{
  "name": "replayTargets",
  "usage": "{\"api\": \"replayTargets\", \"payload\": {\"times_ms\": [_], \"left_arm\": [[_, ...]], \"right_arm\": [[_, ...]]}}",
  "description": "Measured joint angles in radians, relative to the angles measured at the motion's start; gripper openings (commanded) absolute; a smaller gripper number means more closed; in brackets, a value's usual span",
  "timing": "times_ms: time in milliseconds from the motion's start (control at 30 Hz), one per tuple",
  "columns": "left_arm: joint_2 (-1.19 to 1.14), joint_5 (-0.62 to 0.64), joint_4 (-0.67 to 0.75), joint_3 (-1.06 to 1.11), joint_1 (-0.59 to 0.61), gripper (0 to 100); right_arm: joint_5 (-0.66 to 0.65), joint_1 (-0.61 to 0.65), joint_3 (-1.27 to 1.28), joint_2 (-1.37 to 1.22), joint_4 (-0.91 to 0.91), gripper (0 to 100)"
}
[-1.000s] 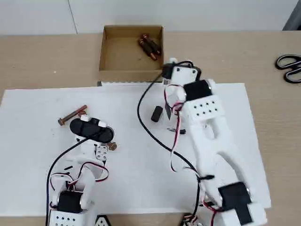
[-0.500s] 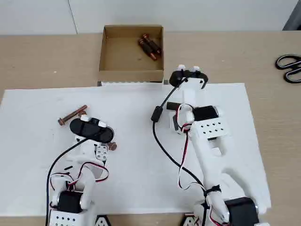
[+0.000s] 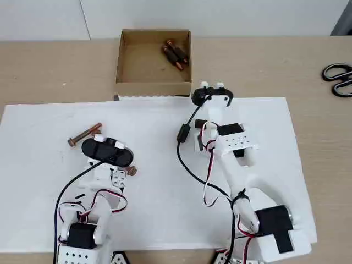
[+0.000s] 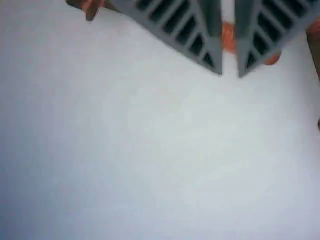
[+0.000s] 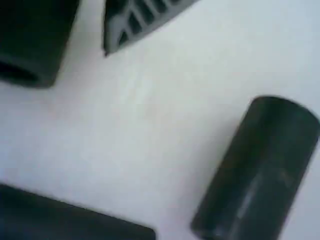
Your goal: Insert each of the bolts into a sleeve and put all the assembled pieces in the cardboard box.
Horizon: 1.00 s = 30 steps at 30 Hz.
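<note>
bolt [image 4: 228, 42] mostly hidden behind left gripper [image 4: 230, 71], sleeve [image 5: 260, 170] blurred, cut off at the edge

Paper sheet [image 3: 44, 181] covers the near half of the tabletop [image 3: 55, 60]. Cardboard box [image 3: 140, 69] sits on the tabletop just past the sheet's 12 o'clock edge. Assembled pieces [image 3: 175, 54] lie in the box's 2 o'clock corner. Scissors [image 3: 338, 78] are off the sheet at approx. 2 o'clock. Bolt [image 3: 85, 134] lies on the sheet at 11 o'clock of L arm [image 3: 104, 165]. Sleeve [image 3: 183, 132] lies near the sheet's centre, at 9 o'clock of R arm [image 3: 236, 143]. 2nd sleeve [image 3: 201, 123] is just beside it, against R arm.
</note>
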<state>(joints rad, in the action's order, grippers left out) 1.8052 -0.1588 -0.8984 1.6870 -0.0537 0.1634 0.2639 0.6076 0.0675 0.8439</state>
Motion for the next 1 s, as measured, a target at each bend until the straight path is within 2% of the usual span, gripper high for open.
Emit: {"api": "replayTargets", "payload": {"times_ms": [167, 367, 467, 767, 833, 1000], "left_arm": [[0.0, 0.0, 0.0, 0.0, 0.0, 1], [0.0, 0.0, 0.0, 0.0, 0.0, 1], [0.0, 0.0, 0.0, 0.0, 0.0, 1], [0.0, 0.0, 0.0, 0.0, 0.0, 1], [0.0, 0.0, 0.0, 0.0, 0.0, 1], [0.0, 0.0, 0.0, 0.0, 0.0, 1]], "right_arm": [[0.0, 0.0, 0.0, -0.014, -0.008, 20.9], [-0.014, -0.014, 0.0, -0.011, -0.008, 0.0], [-0.055, -0.014, 0.0, -0.011, -0.009, 0.1], [-0.069, -0.011, 0.0, -0.012, -0.009, 0.2], [-0.069, -0.011, -0.028, -0.011, 0.043, 0.2], [-0.069, -0.002, -0.155, 0.083, 0.302, 0.2]]}}
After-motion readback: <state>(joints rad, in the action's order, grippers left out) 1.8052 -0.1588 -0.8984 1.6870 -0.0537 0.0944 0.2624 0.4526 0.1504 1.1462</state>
